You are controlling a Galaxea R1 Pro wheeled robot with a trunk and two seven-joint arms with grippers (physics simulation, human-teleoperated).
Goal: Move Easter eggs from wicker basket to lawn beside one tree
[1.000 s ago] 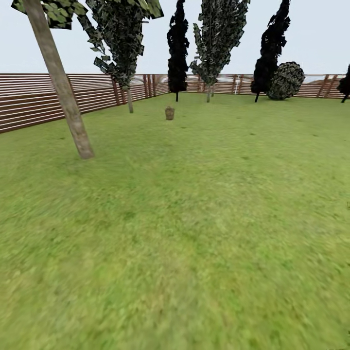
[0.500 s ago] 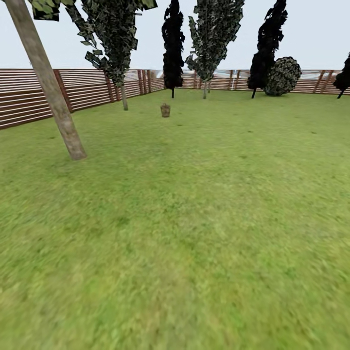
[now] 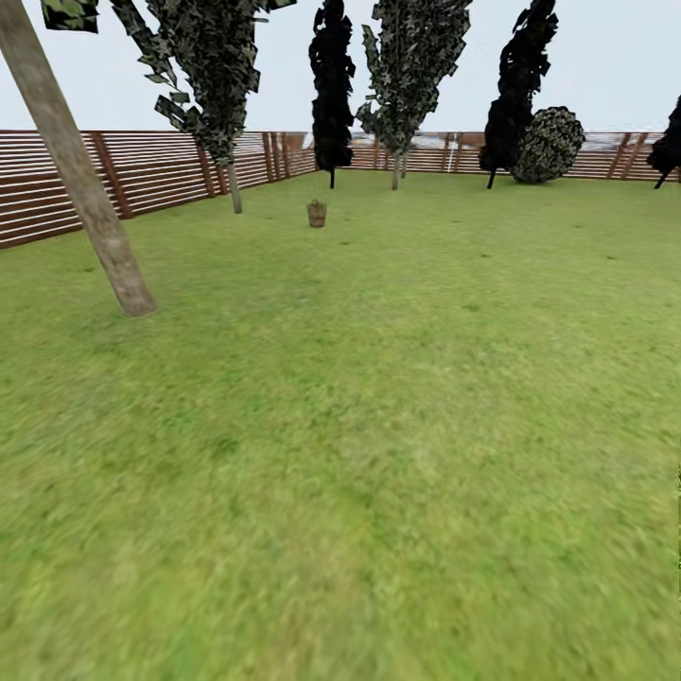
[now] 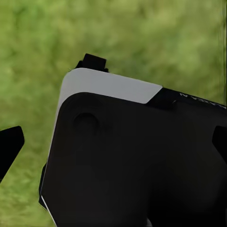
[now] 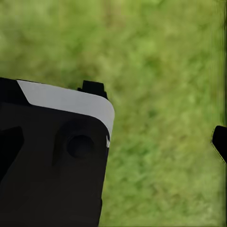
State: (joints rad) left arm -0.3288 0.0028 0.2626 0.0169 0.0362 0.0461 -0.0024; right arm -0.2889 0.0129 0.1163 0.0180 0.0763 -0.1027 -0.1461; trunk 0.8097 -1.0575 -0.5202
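Far off on the lawn [image 3: 378, 397], the small brown wicker basket [image 3: 317, 214] stands upright. At this distance the Easter eggs are hidden. The nearest tree [image 3: 95, 227] has a pale trunk that leans at the left. Two more pale-trunked trees [image 3: 234, 187] [image 3: 395, 173] stand near the fence. My left gripper [image 4: 113, 144] hangs open over grass, with one dark fingertip [image 4: 9, 146] at each side of its wrist view. In the right wrist view my right gripper [image 5: 113, 144] is open too, and nothing is between its fingers.
A brown slatted fence [image 3: 142, 170] rings the lawn. Black cypress-like trees [image 3: 331, 95] [image 3: 518, 95] and a round speckled bush [image 3: 549, 144] stand along the back. A black-and-white part of my body [image 4: 132, 156] sits below both wrists.
The whole head view has shifted, so the camera has moved. The leaning trunk and the basket sit a little further left than before. Nothing on the lawn has moved.
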